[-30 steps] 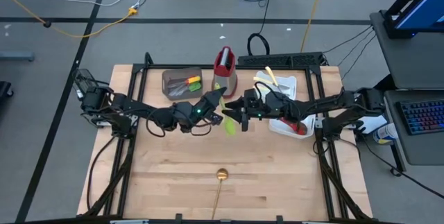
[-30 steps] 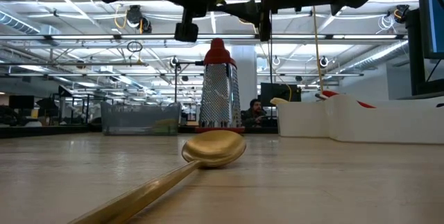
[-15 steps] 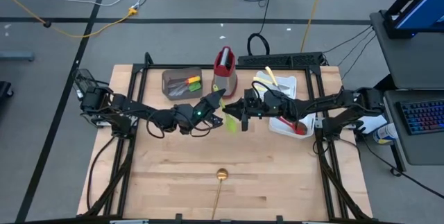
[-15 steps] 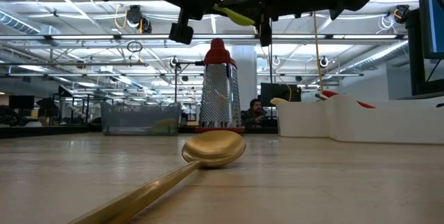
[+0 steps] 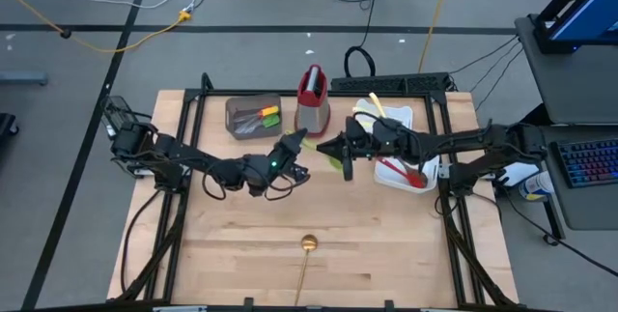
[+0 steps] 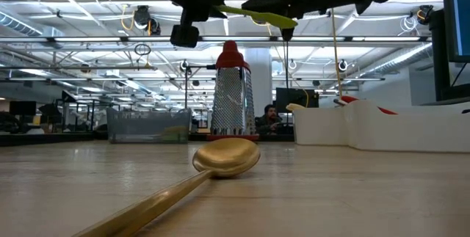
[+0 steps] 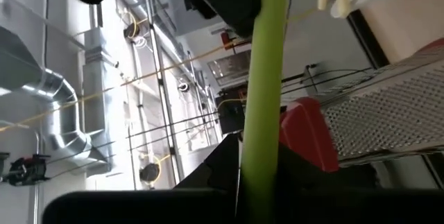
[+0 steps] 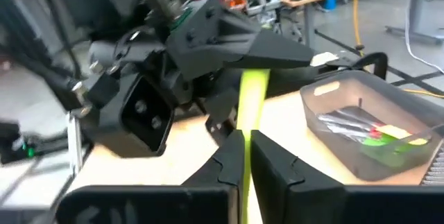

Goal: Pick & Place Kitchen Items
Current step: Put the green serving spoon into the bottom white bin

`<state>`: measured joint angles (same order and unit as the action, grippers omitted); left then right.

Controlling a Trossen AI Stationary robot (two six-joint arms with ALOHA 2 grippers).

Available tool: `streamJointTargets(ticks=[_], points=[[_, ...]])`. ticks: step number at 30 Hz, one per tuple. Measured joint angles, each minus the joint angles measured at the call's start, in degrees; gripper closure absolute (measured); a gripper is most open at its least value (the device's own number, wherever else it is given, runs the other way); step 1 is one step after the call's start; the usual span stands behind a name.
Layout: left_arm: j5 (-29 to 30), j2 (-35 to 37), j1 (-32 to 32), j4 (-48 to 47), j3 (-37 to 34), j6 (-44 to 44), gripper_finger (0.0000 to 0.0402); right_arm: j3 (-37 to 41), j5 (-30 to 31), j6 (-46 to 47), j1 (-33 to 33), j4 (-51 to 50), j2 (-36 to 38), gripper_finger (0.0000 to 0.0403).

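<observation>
A green utensil (image 5: 323, 152) hangs high over the middle of the table, held between my two grippers. My left gripper (image 5: 297, 146) comes from the table's left and is shut on one end of it. My right gripper (image 5: 340, 150) comes from the right and is shut on the other end. In the low view the green utensil (image 6: 257, 15) lies nearly level, well above the table. A gold long-handled spoon (image 5: 307, 254) lies flat on the table near the front edge. My left gripper pinches the utensil's green handle (image 7: 257, 156) between its two fingers, level, from the table's left. The handle runs out ahead of the fingers, along them. The utensil is lifted clear of the table. My right gripper pinches the green handle (image 8: 248, 121) between its two fingers (image 8: 272, 160), level, from the table's right. The handle runs on ahead of them into my left gripper. The utensil hangs nearly level between the two.
An upright red-and-steel grater (image 5: 312, 97) stands at the far middle, just beyond the grippers. A grey bin (image 5: 238, 105) holding utensils sits far left of it. A white tray (image 5: 408, 115) with more utensils sits at the far right.
My right gripper has shut on the green utensil and rolled a little at the wrist. The utensil's head, which stuck out toward the front edge between the two grippers before, has swung right to under my right gripper.
</observation>
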<state>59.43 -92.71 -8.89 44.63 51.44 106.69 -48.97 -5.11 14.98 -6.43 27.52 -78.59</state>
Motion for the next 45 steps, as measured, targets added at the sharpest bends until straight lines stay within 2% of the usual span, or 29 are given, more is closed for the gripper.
streamJointTargets(ticks=[5, 8, 13, 16, 23, 26, 36, 40, 45], points=[[0.43, 0.10, -0.30, -3.03, 0.03, 0.78, 0.0354, 0.09, -0.54, -4.09, 0.60, 0.31, 0.51, 0.0397], [0.42, 0.01, -0.11, -6.12, -0.04, 1.17, 0.0354, 0.09, -0.20, -5.91, 0.58, 2.41, 0.93, 0.0386], [0.72, 0.07, 0.22, -6.90, 0.00, 2.15, 0.0354, 0.07, 0.40, -11.33, 0.56, 4.18, 0.91, 0.0334], [1.08, 0.05, 0.38, -6.46, 0.00, -1.14, 0.0353, 0.09, 1.21, -14.74, 0.97, 3.63, 0.76, 0.0295], [2.48, 0.05, 1.70, -7.09, 0.00, -5.10, 0.0353, 0.11, 16.38, -25.64, 3.80, 1.20, -1.86, 0.0238], [2.41, 0.05, 2.16, -7.22, 0.00, -5.04, 0.0353, 0.11, 19.20, -26.19, 3.87, 0.40, -3.06, 0.0232], [-6.17, -0.01, 2.60, -7.55, -0.10, -4.97, 0.0352, 0.07, 18.60, -24.56, 1.60, 1.57, -5.40, 0.0250], [-7.16, -0.01, 2.54, -7.39, -0.06, -5.00, 0.0353, 0.11, 18.46, -25.44, 0.94, 1.27, -5.67, 0.0287], [-11.50, 0.10, 2.62, -8.00, -0.04, -5.00, 0.0352, 0.16, 16.04, -27.97, 0.85, -0.11, -5.59, 0.0360]])
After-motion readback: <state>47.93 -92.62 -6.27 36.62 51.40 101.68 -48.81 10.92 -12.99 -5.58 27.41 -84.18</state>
